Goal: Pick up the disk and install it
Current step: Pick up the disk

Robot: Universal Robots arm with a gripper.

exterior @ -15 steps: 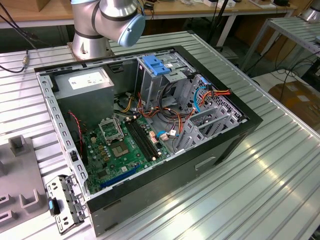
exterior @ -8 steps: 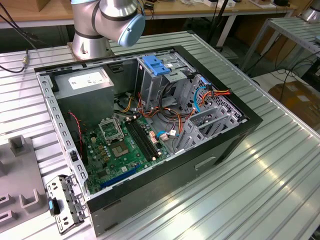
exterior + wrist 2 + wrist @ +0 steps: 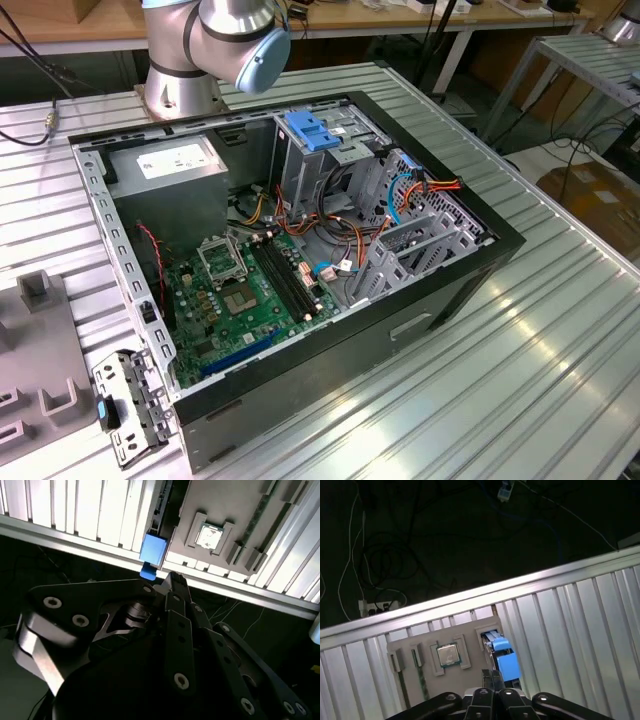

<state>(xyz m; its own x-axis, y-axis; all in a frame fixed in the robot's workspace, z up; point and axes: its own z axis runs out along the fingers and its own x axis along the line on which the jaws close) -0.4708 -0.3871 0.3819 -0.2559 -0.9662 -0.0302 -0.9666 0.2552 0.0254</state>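
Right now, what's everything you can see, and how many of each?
table: one, silver, ribbed
computer case: one, black, open, on the table
motherboard: one, green, inside the case
plastic plate: one, pale blue, atop the case's drive cage
bracket: one, grey with blue tab, beside the case
parts tray: one, grey, on the table
disk: one, blue-framed, standing in the tray
processor chip: one, silver, in the tray
memory sticks: seemingly two, dark green, in the tray
arm: one, silver with pale-blue cap, behind the case
gripper: one, black, shut, over the tray

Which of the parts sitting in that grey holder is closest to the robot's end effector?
The bright blue disk: the end effector is right beside it, while the square silver chip lies farther off.
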